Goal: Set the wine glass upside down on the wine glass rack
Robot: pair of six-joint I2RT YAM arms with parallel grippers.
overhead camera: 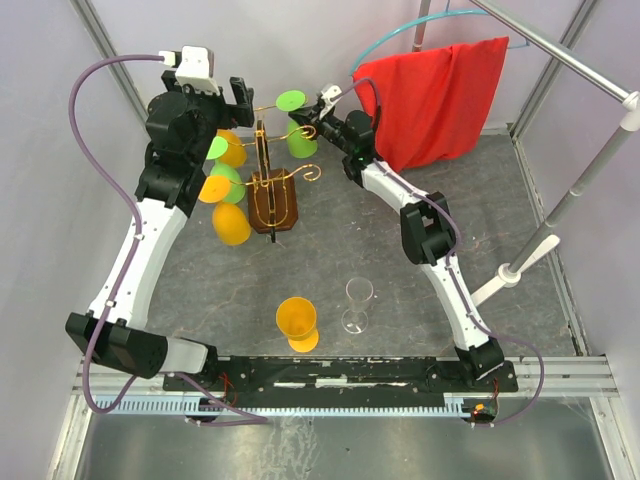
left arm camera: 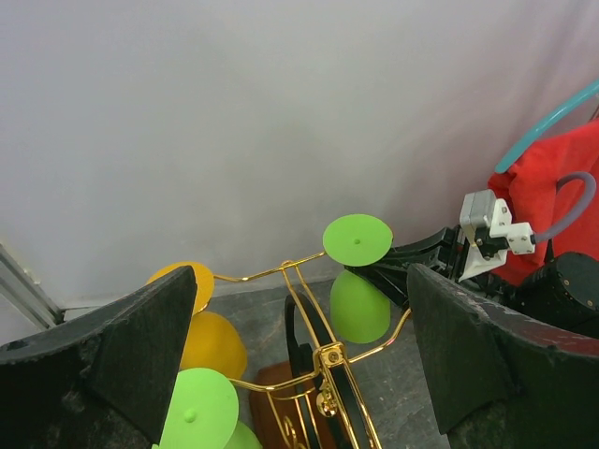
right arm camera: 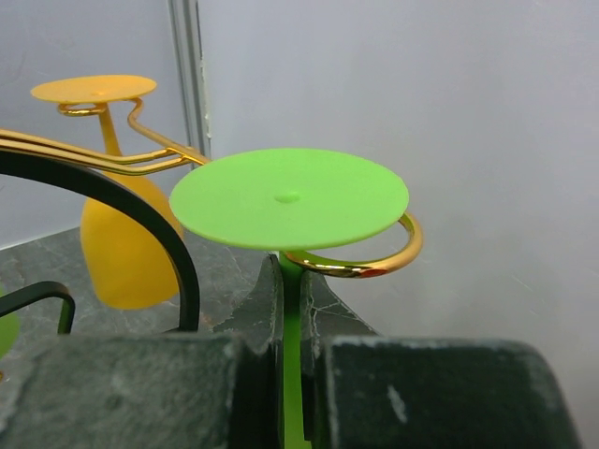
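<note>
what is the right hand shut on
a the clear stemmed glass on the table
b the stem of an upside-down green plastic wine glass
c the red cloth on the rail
b: in the right wrist view the right hand is shut on the thin stem of the upside-down green plastic wine glass, its round foot just above a curl of the gold wire wine glass rack.

Hung glasses (overhead camera: 231, 225) crowd the left side of the rack (overhead camera: 272, 200), close against the left arm (overhead camera: 150, 230); the right gripper (overhead camera: 320, 126), clamped on a green glass (overhead camera: 290, 101), blocks its far right. Bare tabletop (overhead camera: 370, 235) lies between the rack and an orange glass (overhead camera: 297, 323) and clear glass (overhead camera: 357, 305) in front
</note>
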